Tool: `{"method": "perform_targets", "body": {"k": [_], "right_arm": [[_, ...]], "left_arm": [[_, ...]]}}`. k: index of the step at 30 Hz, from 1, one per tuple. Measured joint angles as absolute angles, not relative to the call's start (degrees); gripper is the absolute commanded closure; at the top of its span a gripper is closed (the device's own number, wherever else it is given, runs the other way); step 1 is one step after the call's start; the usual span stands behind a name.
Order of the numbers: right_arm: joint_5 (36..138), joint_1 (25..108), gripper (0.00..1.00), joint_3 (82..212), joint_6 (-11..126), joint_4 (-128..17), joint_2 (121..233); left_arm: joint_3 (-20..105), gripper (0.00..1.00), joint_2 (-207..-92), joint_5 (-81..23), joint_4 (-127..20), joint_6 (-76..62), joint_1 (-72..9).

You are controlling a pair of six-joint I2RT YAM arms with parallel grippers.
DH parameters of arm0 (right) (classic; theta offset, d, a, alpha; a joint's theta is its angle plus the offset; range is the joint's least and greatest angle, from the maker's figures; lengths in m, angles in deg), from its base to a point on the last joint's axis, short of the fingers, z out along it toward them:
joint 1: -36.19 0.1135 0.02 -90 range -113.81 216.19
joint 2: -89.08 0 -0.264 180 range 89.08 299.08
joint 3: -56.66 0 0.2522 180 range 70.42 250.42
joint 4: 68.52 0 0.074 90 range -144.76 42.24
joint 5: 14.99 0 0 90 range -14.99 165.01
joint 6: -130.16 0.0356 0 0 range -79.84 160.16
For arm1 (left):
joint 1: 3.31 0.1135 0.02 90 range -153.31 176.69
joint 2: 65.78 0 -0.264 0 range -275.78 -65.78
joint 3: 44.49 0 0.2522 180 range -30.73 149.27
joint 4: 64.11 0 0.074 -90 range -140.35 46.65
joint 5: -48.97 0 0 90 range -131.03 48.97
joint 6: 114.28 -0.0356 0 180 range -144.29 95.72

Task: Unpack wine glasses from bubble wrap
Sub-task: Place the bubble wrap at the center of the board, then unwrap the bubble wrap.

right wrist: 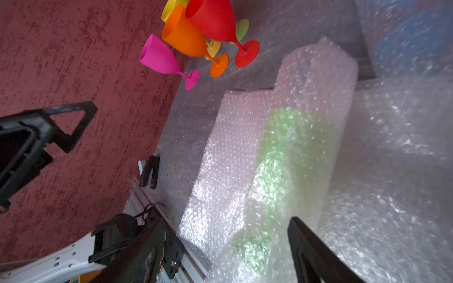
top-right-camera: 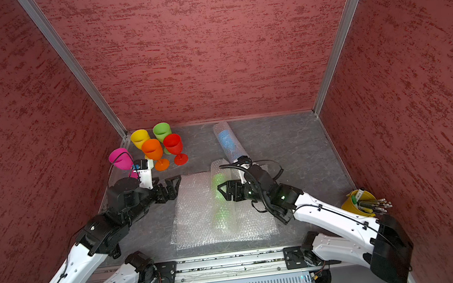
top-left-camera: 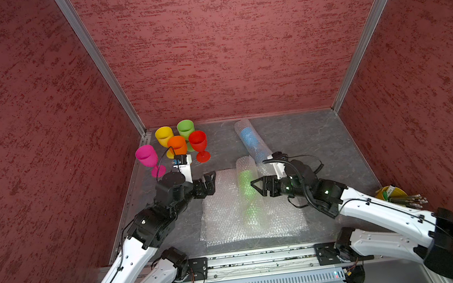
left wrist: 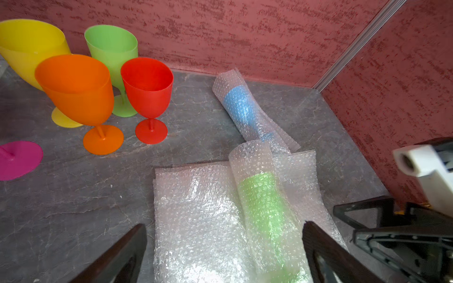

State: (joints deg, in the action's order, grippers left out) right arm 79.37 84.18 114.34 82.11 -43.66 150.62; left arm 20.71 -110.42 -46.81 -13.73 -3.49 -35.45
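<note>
A stack of flat bubble-wrap sheets (top-left-camera: 223, 219) lay on the grey tabletop (top-left-camera: 323, 148). Lengthwise across it rested a rolled bubble-wrap tube (top-left-camera: 254, 218) with a green goblet (top-left-camera: 244, 185) inside, its colour glowing through the plastic. At the stack's far edge a second tube (top-left-camera: 254, 147) lay at a slant on the bare tabletop and held a blue goblet (top-left-camera: 248, 136).

Beyond the stack's far left corner, five unwrapped goblets stood upright with empty bowls: yellow (top-left-camera: 164, 135), lime green (top-left-camera: 185, 128), orange (top-left-camera: 177, 145) and red (top-left-camera: 198, 141) in a tight cluster, and pink (top-left-camera: 146, 155) farthest left.

Well off to the stack's right, a small yellow bucket (top-left-camera: 384, 192) held a bundle of pencils (top-left-camera: 409, 200).

The left gripper (top-left-camera: 212, 182) hung over the stack's far left corner, its jaws spread wide and holding nothing. The right gripper (top-left-camera: 257, 189) sat above the stack's right half, just beside the green-filled tube. Its jaws also stood apart and gripped nothing.
</note>
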Motion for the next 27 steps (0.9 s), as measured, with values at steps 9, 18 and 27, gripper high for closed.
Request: {"method": "perform_targets", "body": {"k": [9, 18, 27], "right_arm": [[75.42, 83.98, 0.38, 115.56, 77.61, -40.17, 162.40], [73.78, 83.98, 0.70, 116.44, 72.85, -38.57, 168.04], [73.28, 83.98, 0.89, 116.96, 71.25, -38.85, 168.02]], "left_arm": [[19.56, 0.04, -120.92, -38.29, -14.91, 5.71, -38.51], [14.97, 0.08, -129.77, -35.38, -20.51, 10.89, -41.92], [14.24, 0.13, -139.34, -33.24, -27.96, 13.49, -45.24]]}}
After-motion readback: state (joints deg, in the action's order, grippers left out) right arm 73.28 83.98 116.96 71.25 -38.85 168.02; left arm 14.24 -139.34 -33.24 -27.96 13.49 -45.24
